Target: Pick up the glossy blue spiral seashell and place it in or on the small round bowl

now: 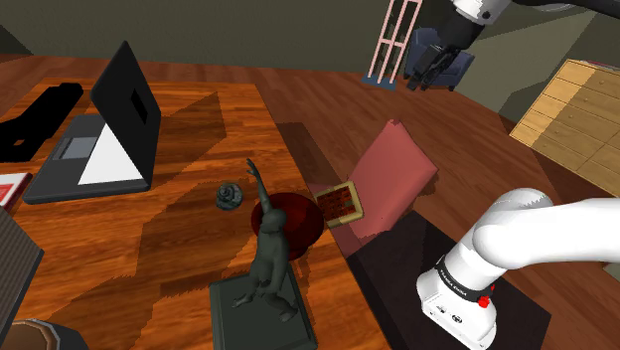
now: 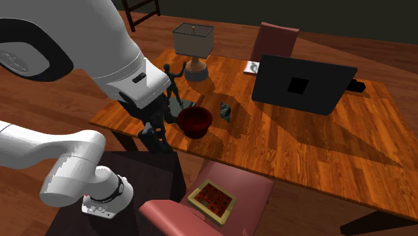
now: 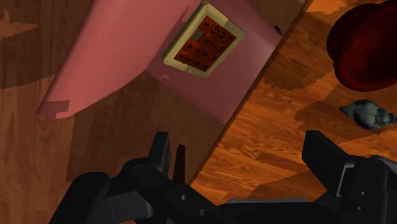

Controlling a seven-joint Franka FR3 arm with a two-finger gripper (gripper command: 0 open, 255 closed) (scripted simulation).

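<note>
The arm (image 1: 537, 234) holds its gripper (image 3: 245, 156) high, wide open.

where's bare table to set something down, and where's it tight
Free: the broad table stretch between laptop and the edge by the nearer pink chair; a smaller patch between laptop, lamp and figurine. Crowded: shell, bowl and figurine huddle together.

Home room, study or living area: wooden bench (image 2: 321, 144) with open laptop (image 2: 301, 86), shaded table lamp (image 2: 193, 41), dark figurine (image 1: 268, 254); pink chair (image 1: 392, 179), wooden dresser (image 1: 576, 114), wood floor (image 1: 477, 119).
</note>
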